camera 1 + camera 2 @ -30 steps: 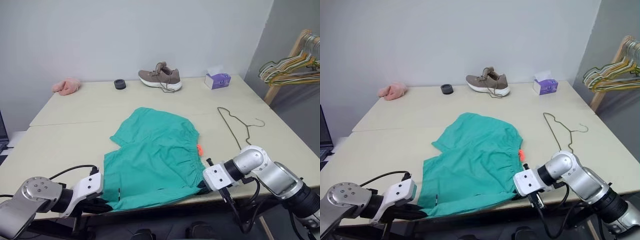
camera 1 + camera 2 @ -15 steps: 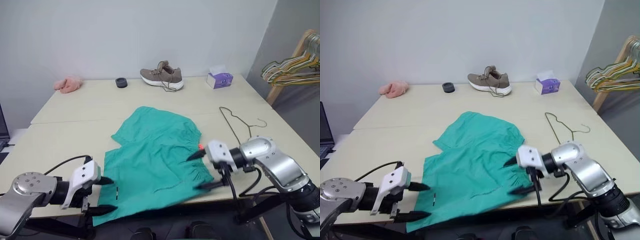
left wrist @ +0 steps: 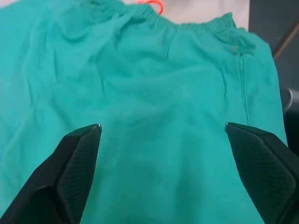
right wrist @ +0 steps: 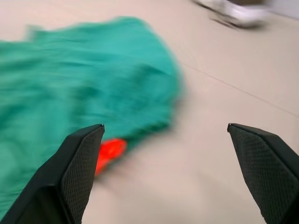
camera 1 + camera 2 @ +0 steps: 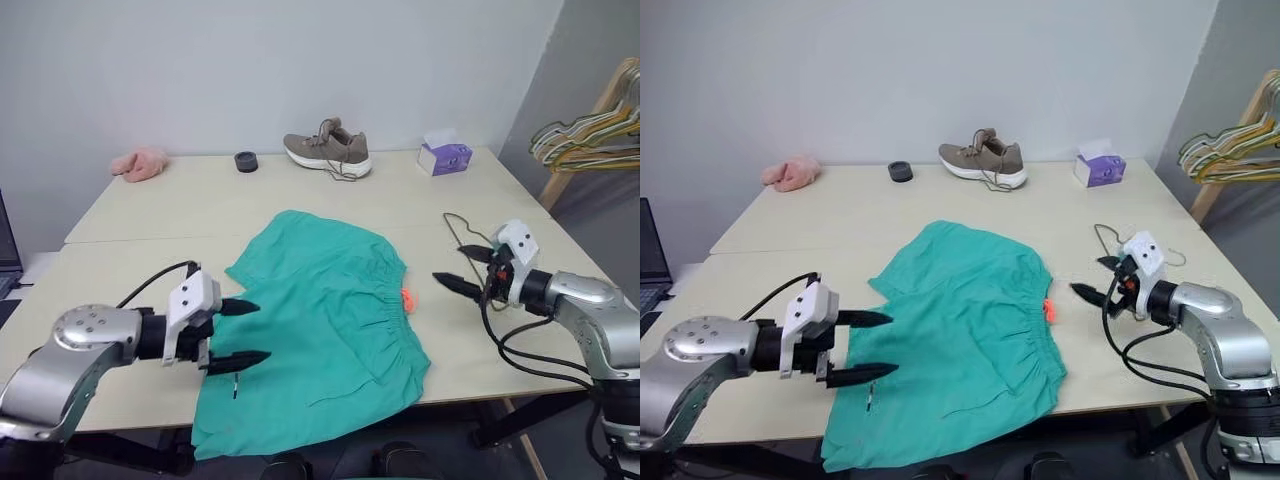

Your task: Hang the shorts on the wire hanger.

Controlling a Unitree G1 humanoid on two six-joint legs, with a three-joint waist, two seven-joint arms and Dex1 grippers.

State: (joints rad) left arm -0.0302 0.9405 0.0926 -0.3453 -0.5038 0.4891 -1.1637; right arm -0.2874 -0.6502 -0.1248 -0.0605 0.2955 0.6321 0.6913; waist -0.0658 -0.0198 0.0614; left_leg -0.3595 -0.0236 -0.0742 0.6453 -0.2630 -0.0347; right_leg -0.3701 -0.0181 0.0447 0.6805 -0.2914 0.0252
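Observation:
The teal-green shorts (image 5: 320,320) lie flat on the table, waistband to the right, with the small orange tag (image 5: 407,299) at its edge. My left gripper (image 5: 250,332) hovers open over the shorts' left side; the left wrist view shows the fabric (image 3: 163,88) spread between its fingers (image 3: 77,156). My right gripper (image 5: 449,262) is open and empty, to the right of the shorts, just in front of the thin wire hanger (image 5: 455,228), which it partly hides. In the right wrist view the shorts (image 4: 84,79) and the tag (image 4: 110,151) lie ahead of the right gripper (image 4: 164,127).
Along the table's (image 5: 150,220) far edge stand a brown shoe (image 5: 328,152), a purple tissue box (image 5: 444,157), a black ring (image 5: 245,161) and a pink fluffy cloth (image 5: 139,163). A bunch of hangers (image 5: 590,135) hangs on a wooden rack at the right.
Both grippers opened and let go of the shorts' near edge. The right one swung right toward the wire hanger; the left one rose and moved in over the shorts.

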